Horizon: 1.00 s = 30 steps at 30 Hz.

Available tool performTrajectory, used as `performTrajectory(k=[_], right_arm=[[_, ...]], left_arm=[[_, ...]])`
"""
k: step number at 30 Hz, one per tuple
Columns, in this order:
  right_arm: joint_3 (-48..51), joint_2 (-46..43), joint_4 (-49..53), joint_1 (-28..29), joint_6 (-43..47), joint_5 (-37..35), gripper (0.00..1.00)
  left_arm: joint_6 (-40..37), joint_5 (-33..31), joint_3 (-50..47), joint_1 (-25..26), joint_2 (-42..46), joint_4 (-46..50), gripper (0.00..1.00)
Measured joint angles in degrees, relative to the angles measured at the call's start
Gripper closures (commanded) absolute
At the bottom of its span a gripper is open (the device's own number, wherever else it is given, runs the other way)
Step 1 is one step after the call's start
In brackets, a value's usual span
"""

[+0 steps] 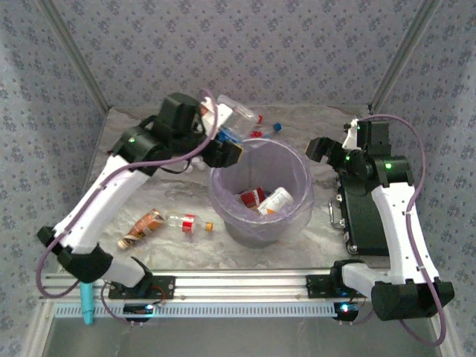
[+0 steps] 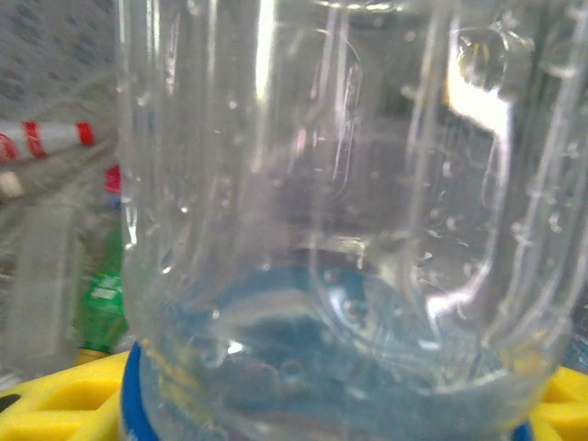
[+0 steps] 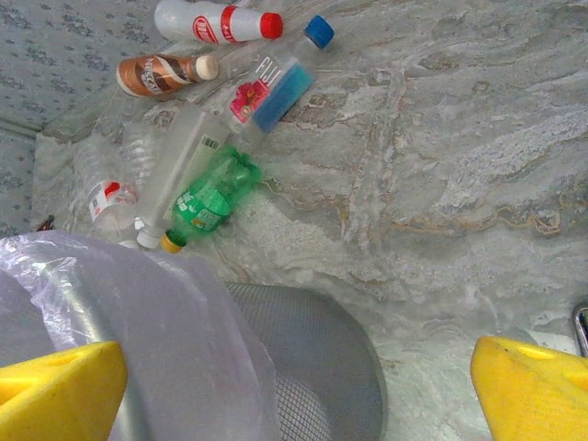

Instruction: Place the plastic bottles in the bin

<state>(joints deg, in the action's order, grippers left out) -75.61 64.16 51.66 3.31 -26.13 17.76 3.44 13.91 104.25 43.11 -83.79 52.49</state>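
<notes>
top external view gives you the bin (image 1: 220, 196) first, the lavender-lined bucket standing between your two pincers. the left pincer (image 1: 227, 152) hangs at its far left rim, and the right pincer (image 1: 320, 149) sits just off its right rim. the black case (image 1: 364, 216) lies flat on the table, nearer you than the right pincer and under that arm.

two plastic bottles lie inside the bin, below and to the right of the left pincer: a red-labelled bottle (image 1: 253, 198) and a white bottle (image 1: 276, 201) with an orange band. well to the left of that pincer and nearer you, a brown bottle (image 1: 141, 227) and a clear red-labelled bottle (image 1: 186, 222) lie on the table.

on the left wrist view your left pincer is closed around a clear bottle (image 2: 340, 184), which stands between the yellow fingertips (image 2: 55, 404) with something blue low on it.

on the right wrist view your right pincer is spread wide, with nothing between its yellow fingers (image 3: 533, 386). ahead of it on the marbled table lie a green bottle (image 3: 213, 195), a blue-capped bottle (image 3: 276, 78), a red-capped white bottle (image 3: 216, 23) and a brown and white bottle (image 3: 165, 73).
</notes>
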Motion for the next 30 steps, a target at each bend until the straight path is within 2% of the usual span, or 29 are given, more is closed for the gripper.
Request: performTrajectory(k=[10,21,23,27,30], right_arm=[[-0.02,0.02,0.0,0.09,0.0,-0.24,0.02],[-0.02,0.35,0.0,0.09,0.02,-0.39,0.02],[-0.02,0.44,0.0,0.09,0.02,-0.39,0.02],[-0.02,0.46,0.0,0.09,0.04,-0.44,0.02],[-0.02,0.46,0.02,0.09,0.04,-0.48,0.02]], left_arm=[[1.11,0.22,-4.83,5.92,-6.97,0.48,1.0],[3.74,-0.63,-13.86,6.95,-11.54,0.26,0.98],[4.09,-0.61,-13.99,7.02,-12.72,0.07,0.88],[4.13,-0.07,-14.12,7.54,-14.84,-0.24,0.52],[4.09,0.87,-14.4,7.96,-15.43,-0.44,0.29]])
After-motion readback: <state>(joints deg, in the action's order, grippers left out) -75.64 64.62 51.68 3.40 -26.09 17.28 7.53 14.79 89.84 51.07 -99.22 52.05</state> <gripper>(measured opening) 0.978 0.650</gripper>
